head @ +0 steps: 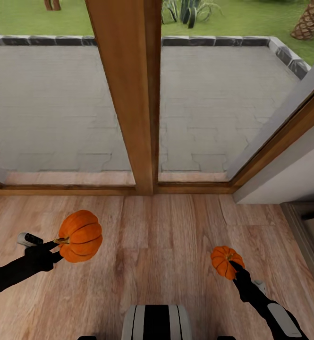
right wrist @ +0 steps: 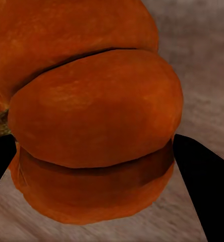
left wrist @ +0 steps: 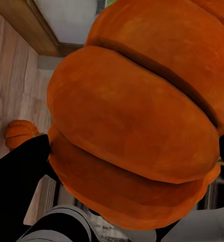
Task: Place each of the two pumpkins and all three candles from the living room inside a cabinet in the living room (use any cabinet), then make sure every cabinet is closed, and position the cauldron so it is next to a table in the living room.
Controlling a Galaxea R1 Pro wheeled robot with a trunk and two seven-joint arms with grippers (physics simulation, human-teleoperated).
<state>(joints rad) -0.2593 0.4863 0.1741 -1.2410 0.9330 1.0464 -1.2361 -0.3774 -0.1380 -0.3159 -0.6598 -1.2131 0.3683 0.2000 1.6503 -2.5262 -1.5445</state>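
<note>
I hold one bright-orange ribbed pumpkin in each hand above a wooden floor. In the head view my left gripper [head: 58, 248] is shut on the larger-looking pumpkin [head: 80, 235] at lower left. My right gripper [head: 233, 265] is shut on the other pumpkin [head: 225, 261] at lower right. Up close, the left pumpkin [left wrist: 142, 116] sits between black fingers [left wrist: 21, 171], and the other pumpkin [left wrist: 20, 133] shows small beyond it. The right pumpkin [right wrist: 92, 111] sits between dark fingers [right wrist: 205, 186]. Candles, cabinet and cauldron are out of view.
A floor-to-ceiling window with a thick wooden post [head: 128, 94] stands straight ahead, a grey paved patio [head: 57, 108] and grass beyond it. A pale wall [head: 289, 174] angles in at right, with a dark unit's edge [head: 312, 236] below it. My base [head: 157, 322] shows at the bottom.
</note>
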